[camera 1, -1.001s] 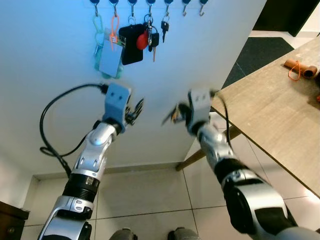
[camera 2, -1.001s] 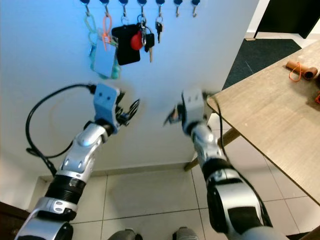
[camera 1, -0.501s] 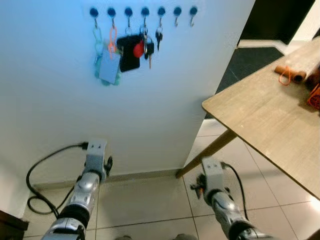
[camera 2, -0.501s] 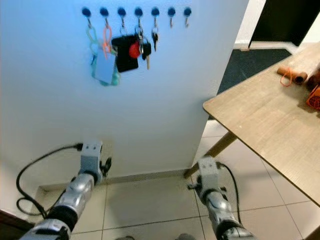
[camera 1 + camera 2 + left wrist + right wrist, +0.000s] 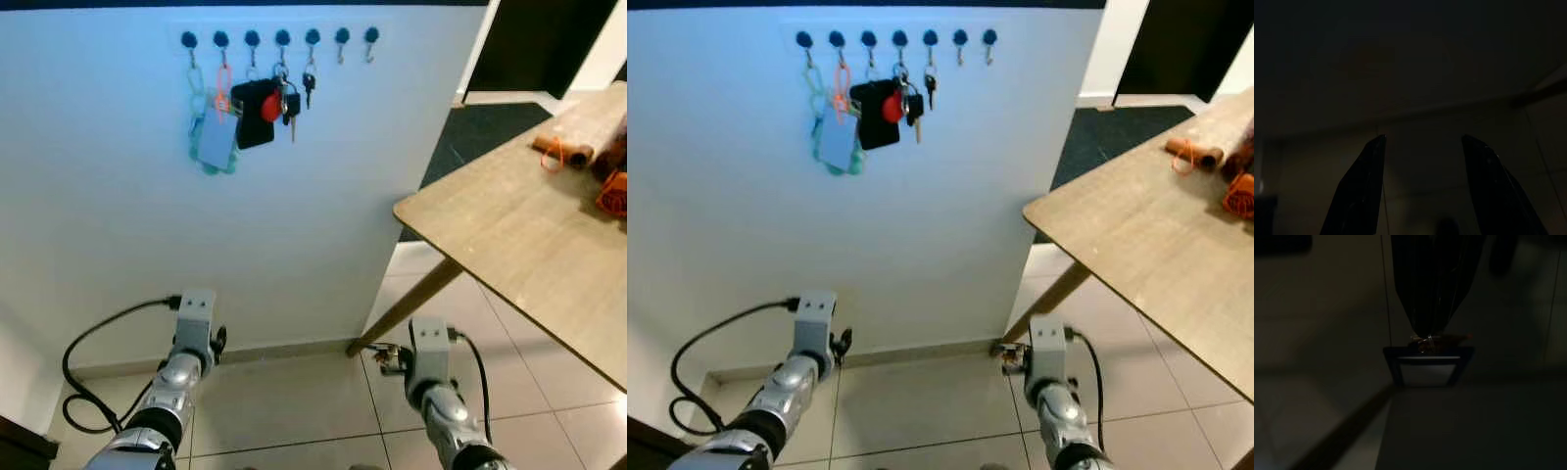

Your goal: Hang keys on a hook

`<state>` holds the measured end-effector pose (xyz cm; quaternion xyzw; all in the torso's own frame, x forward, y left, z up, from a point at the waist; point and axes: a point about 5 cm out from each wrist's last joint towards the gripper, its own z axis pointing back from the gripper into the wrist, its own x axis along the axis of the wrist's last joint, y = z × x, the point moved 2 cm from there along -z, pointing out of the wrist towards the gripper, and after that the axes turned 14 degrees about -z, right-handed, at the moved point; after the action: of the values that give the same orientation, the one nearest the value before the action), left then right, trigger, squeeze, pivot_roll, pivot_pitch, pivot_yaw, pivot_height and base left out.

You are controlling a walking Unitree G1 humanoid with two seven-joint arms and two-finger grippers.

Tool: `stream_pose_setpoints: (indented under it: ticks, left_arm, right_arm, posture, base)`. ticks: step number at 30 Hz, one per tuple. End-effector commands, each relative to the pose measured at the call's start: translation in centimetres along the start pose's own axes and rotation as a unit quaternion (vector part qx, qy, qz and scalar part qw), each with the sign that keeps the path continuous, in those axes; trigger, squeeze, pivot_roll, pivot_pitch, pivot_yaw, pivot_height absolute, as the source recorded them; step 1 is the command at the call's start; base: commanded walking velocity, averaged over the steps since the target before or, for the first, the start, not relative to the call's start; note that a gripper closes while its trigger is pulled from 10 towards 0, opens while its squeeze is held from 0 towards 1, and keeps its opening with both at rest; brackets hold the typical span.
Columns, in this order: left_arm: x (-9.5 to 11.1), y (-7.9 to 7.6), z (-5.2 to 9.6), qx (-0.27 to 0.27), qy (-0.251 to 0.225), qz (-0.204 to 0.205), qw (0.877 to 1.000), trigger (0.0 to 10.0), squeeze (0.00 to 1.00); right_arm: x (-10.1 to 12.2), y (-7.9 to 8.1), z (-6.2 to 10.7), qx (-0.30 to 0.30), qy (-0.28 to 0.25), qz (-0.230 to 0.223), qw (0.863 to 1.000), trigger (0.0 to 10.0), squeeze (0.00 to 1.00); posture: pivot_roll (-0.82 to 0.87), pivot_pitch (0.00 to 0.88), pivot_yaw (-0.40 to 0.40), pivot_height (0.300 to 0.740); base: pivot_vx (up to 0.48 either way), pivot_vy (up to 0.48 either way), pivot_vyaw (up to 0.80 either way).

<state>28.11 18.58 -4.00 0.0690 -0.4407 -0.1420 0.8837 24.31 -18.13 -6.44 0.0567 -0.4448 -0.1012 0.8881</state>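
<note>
Head views: both arms low over the floor tiles, left gripper (image 5: 217, 340) empty. Left wrist view: fingers (image 5: 1359, 191) spread wide on nothing. Right wrist view: right gripper (image 5: 1431, 328) pinched together on the keys (image 5: 1427, 343), small tag dangling beneath.

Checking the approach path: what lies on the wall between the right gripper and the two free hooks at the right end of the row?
Bare white wall lies between the right gripper, low near the floor, and the free hooks, as the left eye view shows.
</note>
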Motion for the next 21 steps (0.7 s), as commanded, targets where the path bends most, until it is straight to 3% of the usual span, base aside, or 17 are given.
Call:
stream_pose_setpoints:
  ticks: [1, 8, 12, 21]
  left_arm:
    - [-0.6, -0.5, 0.1, -0.004, 0.011, 0.0, 1.0, 10.0, 0.0]
    - [-0.8, -0.9, 0.3, -0.015, -0.011, 0.021, 1.0, 10.0, 0.0]
    - [-2.2, -1.1, 0.6, -0.021, 0.017, 0.006, 1.0, 10.0, 0.0]
    - [-3.4, -1.0, 0.9, -0.017, 0.039, 0.006, 0.999, 10.0, 0.0]
  right_arm:
    - [-1.2, -0.4, 0.4, -0.009, 0.023, 0.005, 1.0, 10.0, 0.0]
    - [-2.7, -0.8, 1.0, -0.015, 0.037, -0.018, 0.999, 10.0, 0.0]
    - [-4.6, -1.5, 1.8, -0.037, 0.08, -0.017, 0.996, 10.0, 0.0]
    - [-5.1, -2.6, 2.1, -0.068, 0.086, -0.047, 0.993, 10.0, 0.0]
  posture:
    - [0.03, 0.03, -0.024, 0.74]
    - [0.03, 0.027, -0.023, 0.74]
    - [0.03, 0.018, -0.024, 0.74]
    - [0.02, 0.012, -0.027, 0.74]
  base:
    - [0.0, 0.0, 0.0]
    - [0.0, 0.0, 0.0]
    - [0.0, 0.0, 0.0]
    - [0.0, 0.0, 0.0]
